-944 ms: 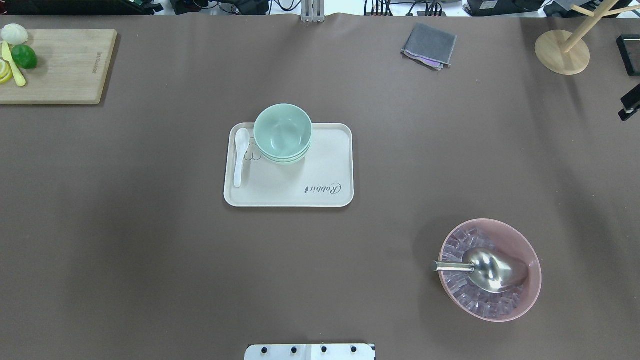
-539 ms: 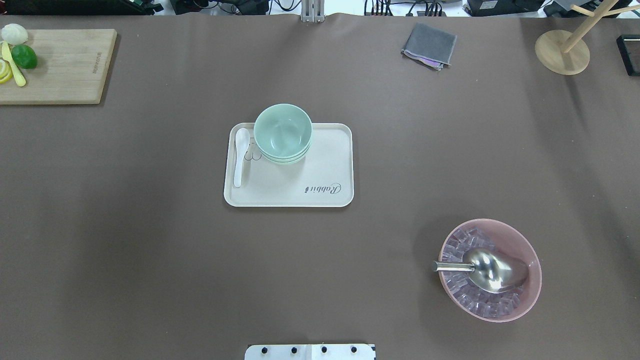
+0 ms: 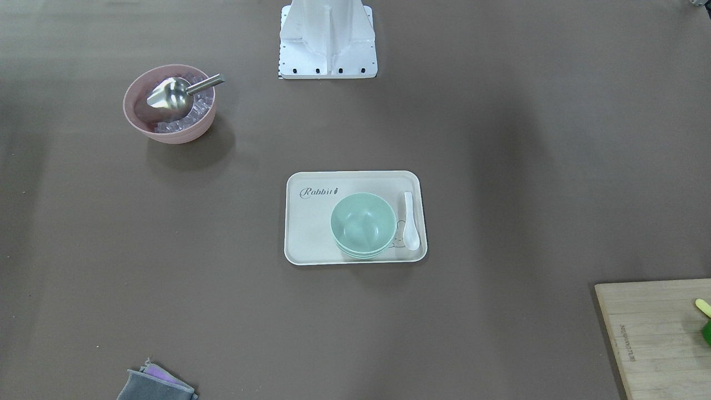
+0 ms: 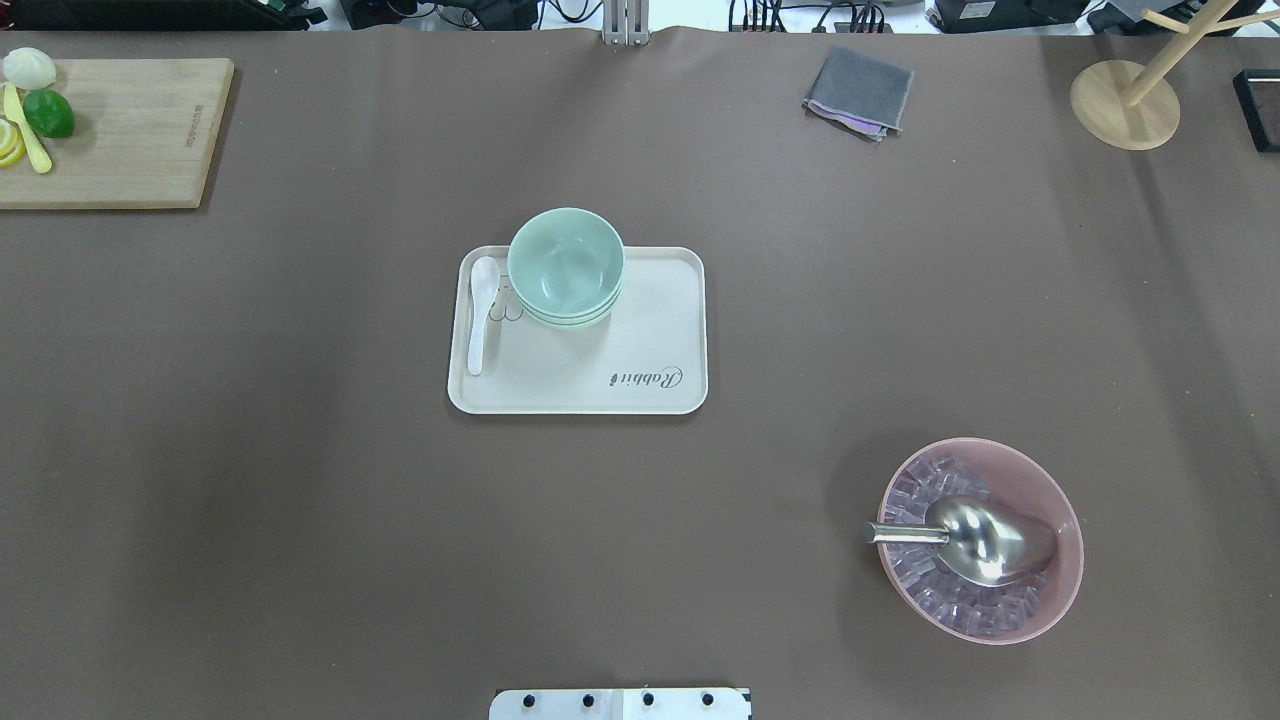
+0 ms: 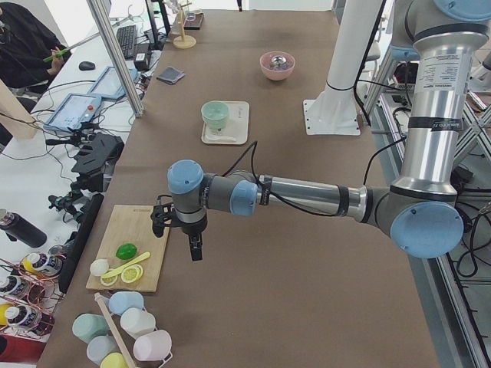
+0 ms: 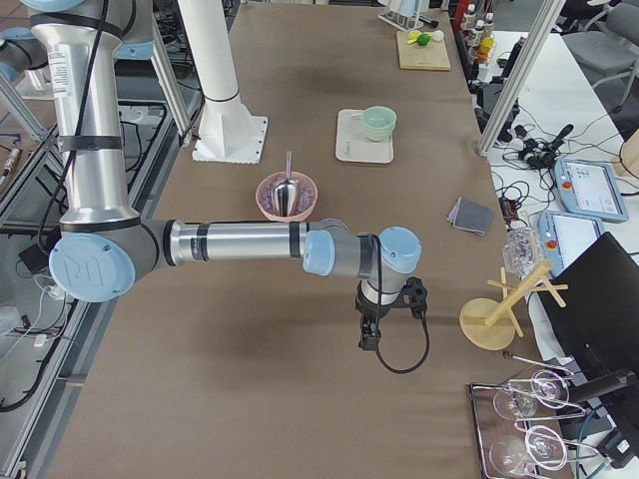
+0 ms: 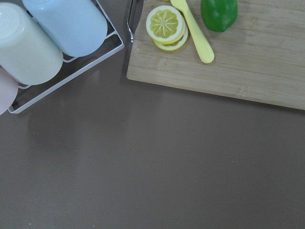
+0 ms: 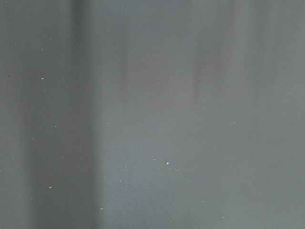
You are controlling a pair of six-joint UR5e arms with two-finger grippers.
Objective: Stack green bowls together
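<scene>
The green bowls (image 4: 565,262) are nested in one stack on the far part of a cream tray (image 4: 640,340); the stack also shows in the front view (image 3: 363,222) and in both side views (image 5: 215,115) (image 6: 378,122). My left gripper (image 5: 195,248) hangs over the table's left end beside the cutting board, far from the stack. My right gripper (image 6: 368,337) hangs over the table's right end, also far from it. Both show only in the side views, so I cannot tell whether they are open or shut. Neither wrist view shows fingers.
A white spoon (image 4: 482,310) lies on the tray beside the stack. A pink bowl (image 4: 1040,470) with ice and a metal scoop (image 4: 985,540) stands near right. A cutting board (image 4: 130,130) with lime and lemon, a grey cloth (image 4: 860,90), a wooden stand (image 4: 1125,105), and a rack of cups (image 7: 52,33) are around.
A dark part of the right arm at the overhead view's right edge has left the view. The stack of bowls has not moved.
</scene>
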